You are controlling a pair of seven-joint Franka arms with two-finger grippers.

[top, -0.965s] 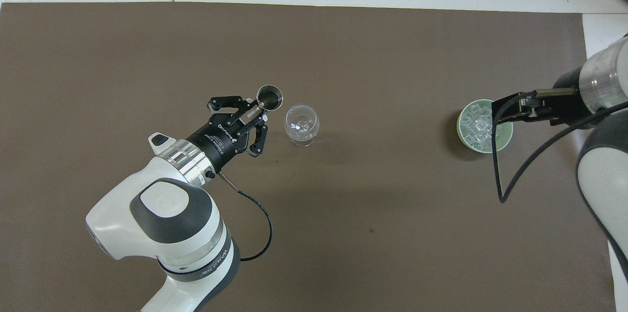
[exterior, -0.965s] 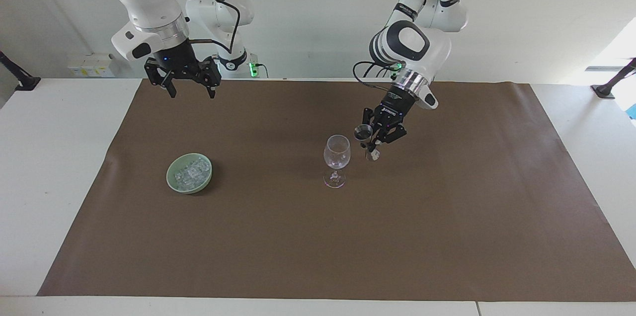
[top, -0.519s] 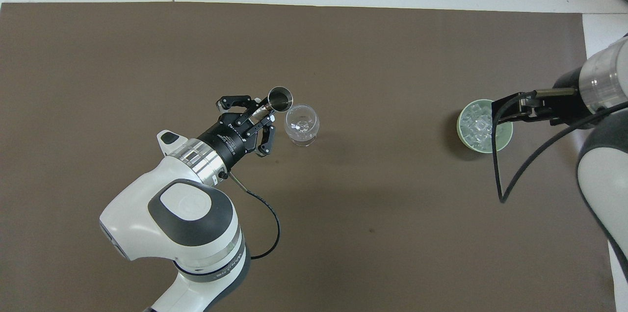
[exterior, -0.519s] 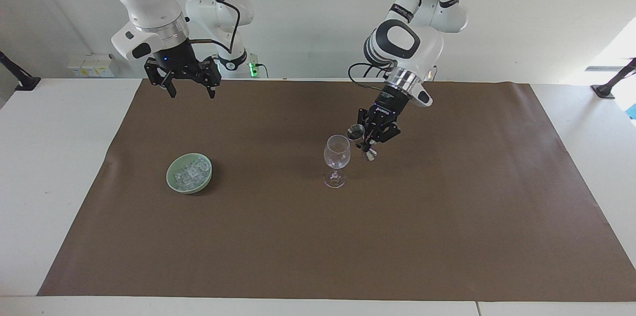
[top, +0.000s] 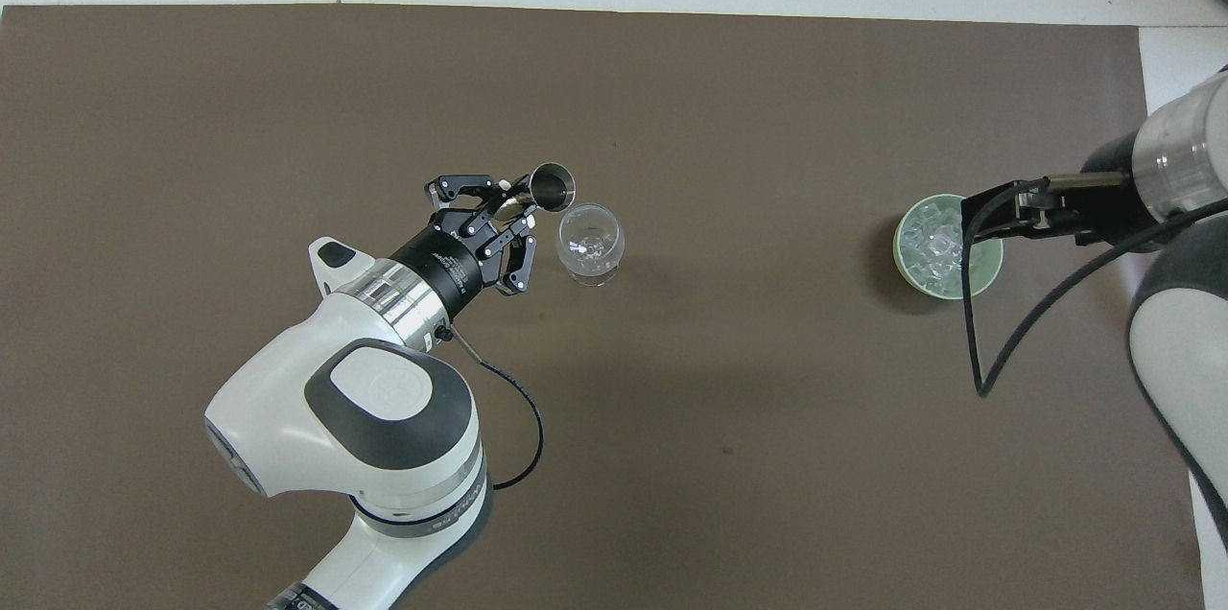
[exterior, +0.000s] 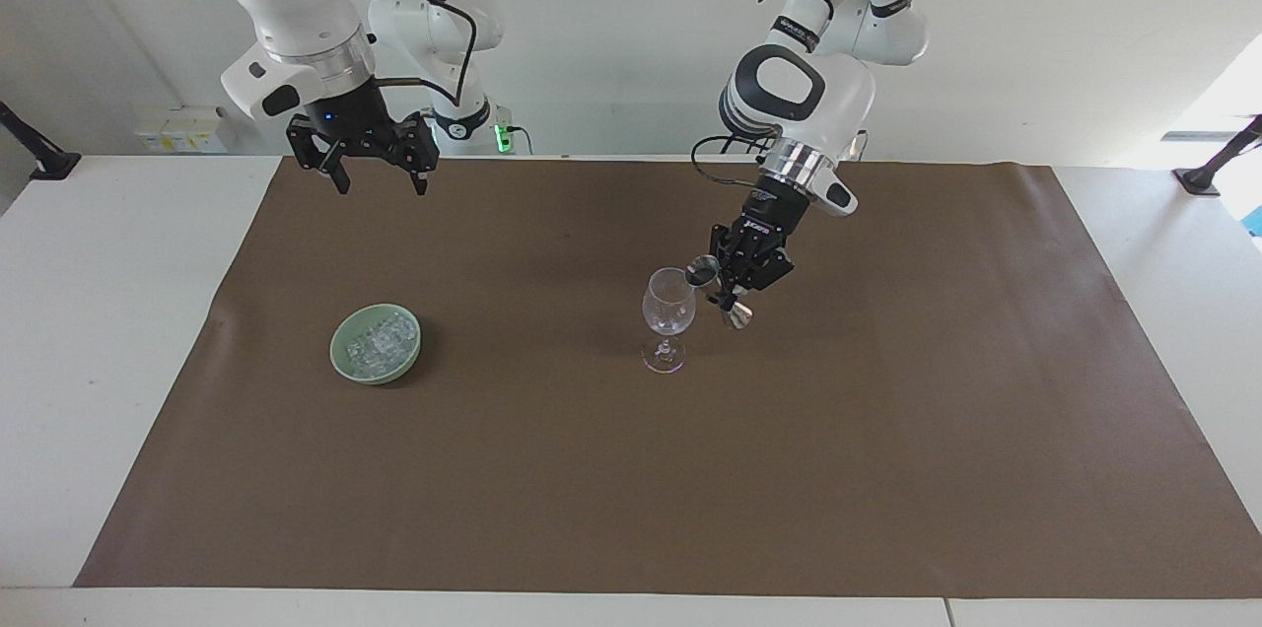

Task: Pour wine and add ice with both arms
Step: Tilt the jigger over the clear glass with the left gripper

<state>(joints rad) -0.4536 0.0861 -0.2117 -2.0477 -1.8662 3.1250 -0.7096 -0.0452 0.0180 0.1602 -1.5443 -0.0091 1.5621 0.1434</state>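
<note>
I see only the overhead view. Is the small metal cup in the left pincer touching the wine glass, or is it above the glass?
Observer: In the facing view the metal cup, gripped by the shut left pincer, is tilted, its mouth level with the rim of the wine glass and close beside it. Contact I cannot tell.
Operator: Does the right pincer sit in the bowl of ice?
Observer: No. It hangs open, high above the table, well clear of the bowl.
</note>
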